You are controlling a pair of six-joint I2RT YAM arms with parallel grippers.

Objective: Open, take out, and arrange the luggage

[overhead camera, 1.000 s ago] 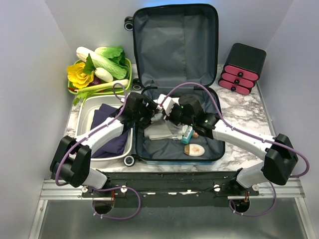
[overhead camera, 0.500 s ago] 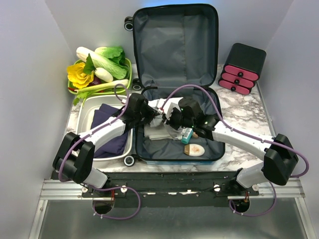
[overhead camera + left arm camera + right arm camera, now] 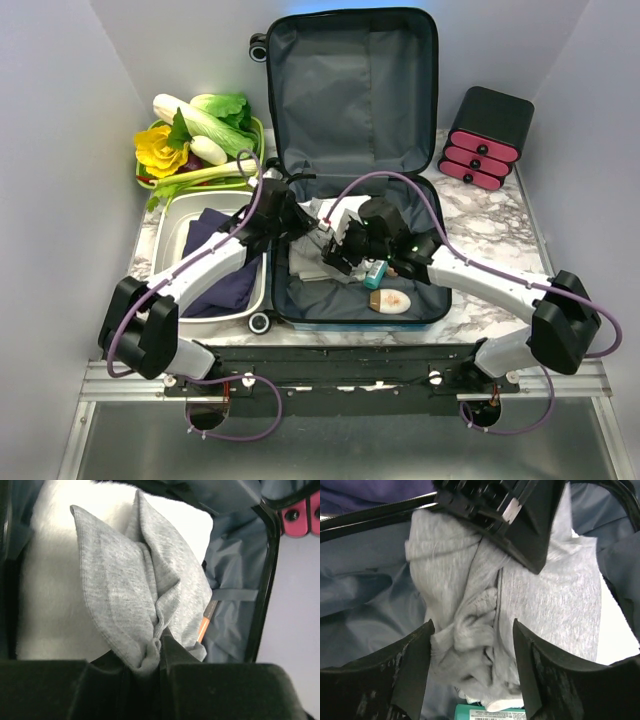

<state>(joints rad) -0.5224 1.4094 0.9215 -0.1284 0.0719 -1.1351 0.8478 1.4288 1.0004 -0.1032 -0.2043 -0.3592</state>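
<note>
Setting: pale marble-veined surface closed in by plain white walls, with both arms reaching forward from the near edge.
Task object: small dark hard-shell suitcase, lined in dark grey fabric, is placed at the middle of the surface. It is opened out, with the lid at the back and the base nearest the arms.
Contents: soft grey knitted cloth is bunched in the left half of the base. A teal bottle and a cream oval container are seen toward the near right.
Left gripper: closed tight on a gathered fold at the cloth's near edge.
Right gripper: spread wide, with nothing held. The crumpled cloth is framed directly between its fingers; whether it is touched cannot be told.
Key relation: the cloth's ridge of folds is seen running away from the left gripper toward the lid, and the right gripper is set just beside it, across the same bundle.
Destination side: white plastic tub, with a dark blue folded cloth in it, is placed just left of the suitcase.
Nearer arm: the left arm is judged better placed for a lift out toward the tub.
Risk: a one-point pinch may let the cloth unfold and drag on the suitcase rim.
</note>
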